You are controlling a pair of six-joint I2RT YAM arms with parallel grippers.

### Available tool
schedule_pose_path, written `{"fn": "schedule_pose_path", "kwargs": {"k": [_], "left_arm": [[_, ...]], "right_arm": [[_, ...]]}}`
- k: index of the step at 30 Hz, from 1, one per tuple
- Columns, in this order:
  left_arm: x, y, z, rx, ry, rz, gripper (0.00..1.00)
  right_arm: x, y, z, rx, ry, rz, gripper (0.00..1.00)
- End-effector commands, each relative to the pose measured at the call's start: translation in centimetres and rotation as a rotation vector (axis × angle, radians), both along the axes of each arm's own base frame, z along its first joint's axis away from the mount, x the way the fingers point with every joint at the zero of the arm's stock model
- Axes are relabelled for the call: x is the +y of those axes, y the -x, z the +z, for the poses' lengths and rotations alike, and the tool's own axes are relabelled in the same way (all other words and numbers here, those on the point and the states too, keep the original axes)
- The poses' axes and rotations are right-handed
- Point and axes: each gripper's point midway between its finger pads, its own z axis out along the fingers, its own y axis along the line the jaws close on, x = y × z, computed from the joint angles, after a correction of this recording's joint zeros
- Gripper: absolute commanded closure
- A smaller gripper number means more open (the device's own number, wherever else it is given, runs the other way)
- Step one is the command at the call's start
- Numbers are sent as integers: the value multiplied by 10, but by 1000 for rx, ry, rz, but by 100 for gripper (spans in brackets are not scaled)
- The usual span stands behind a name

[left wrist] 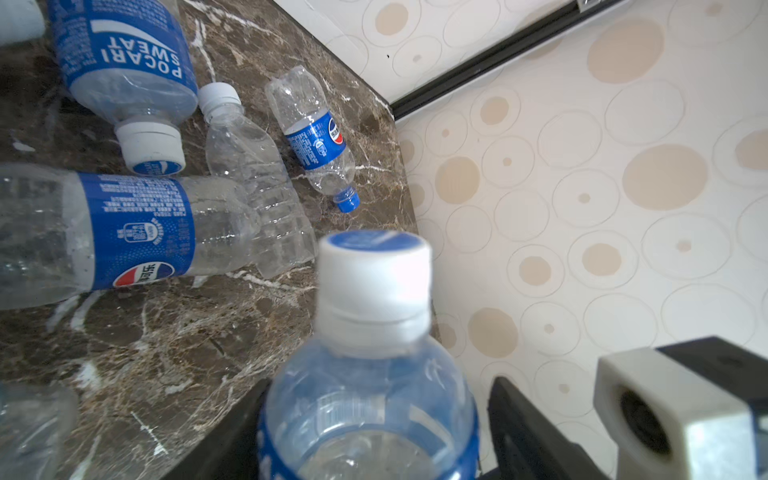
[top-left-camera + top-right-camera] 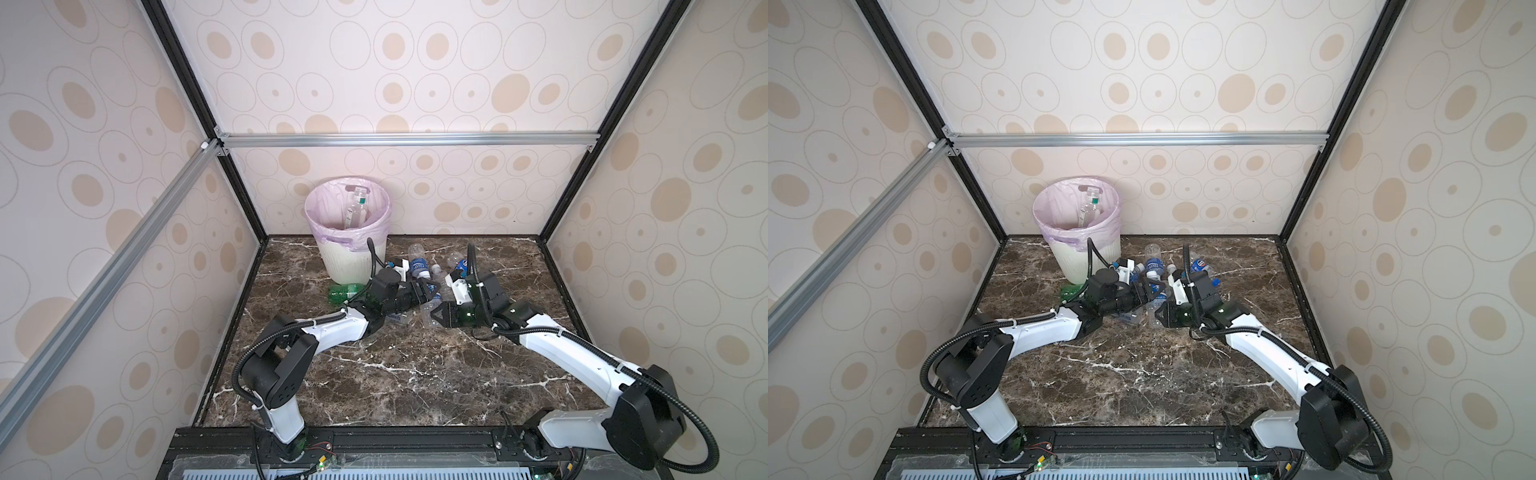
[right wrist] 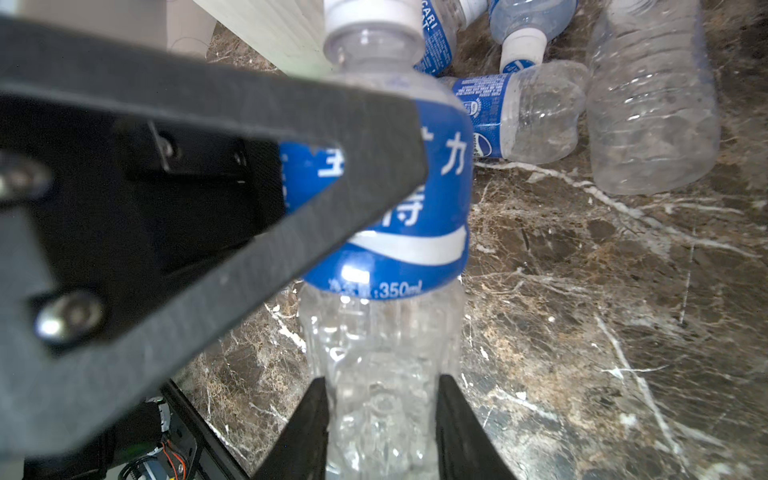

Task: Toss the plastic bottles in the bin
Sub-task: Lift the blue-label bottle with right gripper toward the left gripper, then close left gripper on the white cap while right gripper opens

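Handover step: my right claw [image 3: 382, 399] grips the white-capped bottle [image 3: 440, 187] by its base over the bench [image 2: 395, 374], left claw [image 1: 374, 395] straddles its label, clamp unverifiable; next I should confirm it, release right, swing to the bin [image 2: 353, 266].

**A robot test booth dressed up as a room**

Black frame posts [image 2: 185, 83] and silver aluminium rails [image 2: 374, 139] hold flat panels [image 2: 415, 75] printed with beige ovals. They close in the left, far and right sides like a stage set, not built walls. The floor is a brown marble-look tabletop [image 2: 395, 374]. At its near edge a black mounting rail [image 2: 415, 436] carries the left arm [image 2: 332, 330] and right arm [image 2: 561, 349], with loose wiring and a lit circuit board [image 2: 322, 459] below. A lined bin [image 2: 345, 266] stands far left, with plastic bottles [image 2: 419, 265] scattered beside it.
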Motion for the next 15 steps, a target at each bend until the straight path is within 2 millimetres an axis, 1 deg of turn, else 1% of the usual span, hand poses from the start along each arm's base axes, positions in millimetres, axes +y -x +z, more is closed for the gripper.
{"fn": "schedule_pose_path", "kwargs": {"k": [1, 5, 8, 10, 13, 15], "left_arm": [[-4, -4, 10, -14, 62, -6, 31], [-2, -3, 8, -9, 62, -3, 42], [2, -2, 7, -7, 61, 3, 44], [5, -3, 6, -5, 57, 11, 45], [12, -3, 4, -1, 45, 27, 47], [21, -6, 6, -9, 27, 48, 47]], "right_arm": [[12, -6, 17, -39, -40, 20, 61], [13, -7, 18, -43, -42, 22, 60], [14, -8, 19, -43, -44, 24, 56], [15, -7, 20, -45, -47, 25, 51], [13, -6, 23, -51, -45, 27, 42], [11, -5, 28, -62, -41, 27, 35]]}}
